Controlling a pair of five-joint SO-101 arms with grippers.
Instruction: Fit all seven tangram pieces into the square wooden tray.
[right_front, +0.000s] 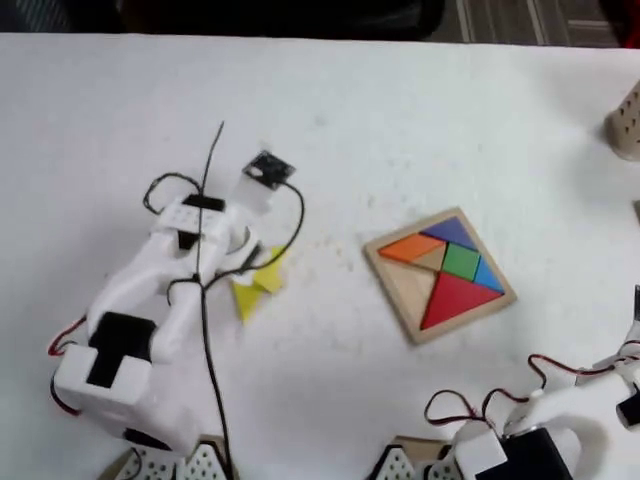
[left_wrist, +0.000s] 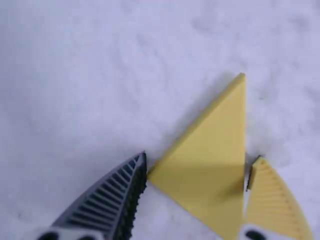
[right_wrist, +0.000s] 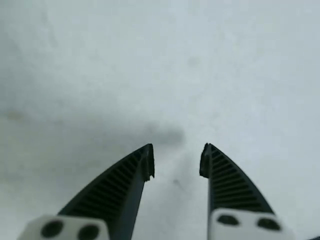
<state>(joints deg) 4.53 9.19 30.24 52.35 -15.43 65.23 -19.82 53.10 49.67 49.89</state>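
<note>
A yellow triangle (left_wrist: 210, 165) lies on the white table, left of the tray. My left gripper (left_wrist: 200, 160) straddles it, the dark finger (left_wrist: 115, 195) at one corner and the yellow finger (left_wrist: 272, 200) against the opposite edge, so it is shut on the piece. From above, the left gripper (right_front: 255, 272) sits over the yellow triangle (right_front: 250, 298). The square wooden tray (right_front: 467, 320) stands turned like a diamond at centre right and holds orange, purple, green, blue and red pieces, with a pale wood-coloured area at its left. My right gripper (right_wrist: 177, 160) hangs open over bare table.
The right arm (right_front: 540, 440) rests at the bottom right edge with its cables. A wooden pegged object (right_front: 625, 125) stands at the far right edge. Black cables (right_front: 205, 300) trail along the left arm. Bare table lies between the triangle and the tray.
</note>
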